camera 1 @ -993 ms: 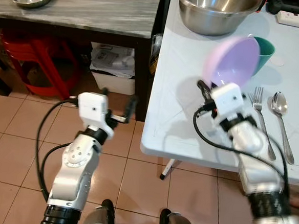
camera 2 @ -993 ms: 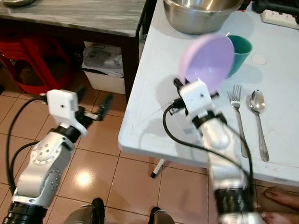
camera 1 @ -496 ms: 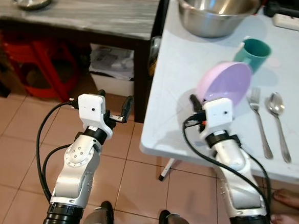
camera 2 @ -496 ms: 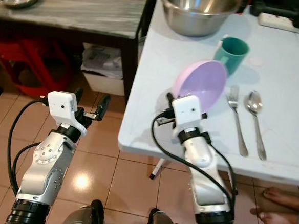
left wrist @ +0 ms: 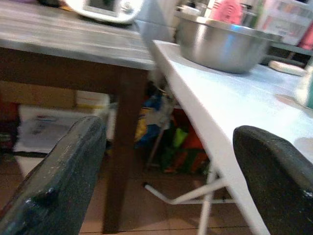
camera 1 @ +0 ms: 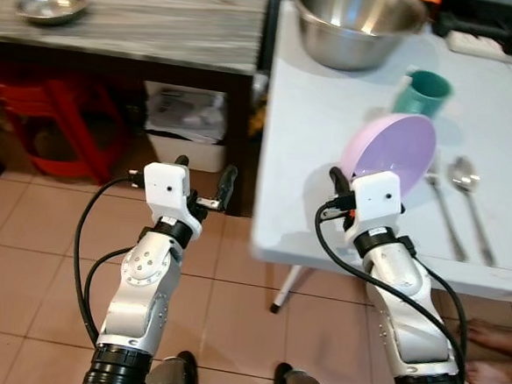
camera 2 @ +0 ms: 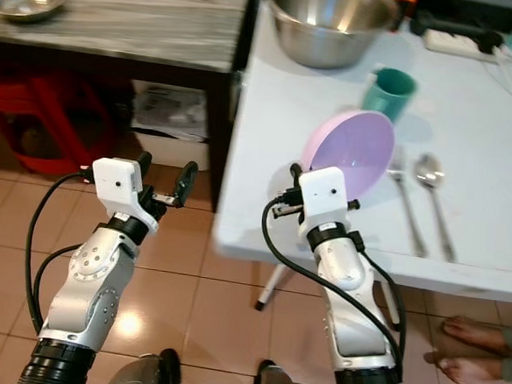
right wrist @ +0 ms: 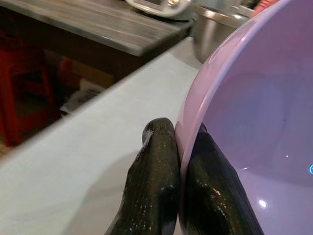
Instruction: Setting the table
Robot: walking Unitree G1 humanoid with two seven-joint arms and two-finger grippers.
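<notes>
Pinched lilac bowl (camera 1: 391,152) by its near rim with right gripper (right wrist: 171,161), tilted over white table (camera 1: 321,135), left of fork (camera 1: 443,218); likely for placing. Left gripper (camera 1: 202,185) idle, fingers apart, empty.

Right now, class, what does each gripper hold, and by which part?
The right gripper pinches the purple bowl by its rim. The left gripper is open, holding nothing.

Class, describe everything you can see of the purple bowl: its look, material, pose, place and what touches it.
The purple bowl is round, smooth and pale lilac, plastic by its look, with a soft sheen inside and nothing in it. It is tilted steeply, its hollow facing the camera, above the white table near the table's front edge, beside the fork. The right gripper pinches its rim, one black finger outside and one inside. Whether its lower edge rests on the table cannot be told.
</notes>
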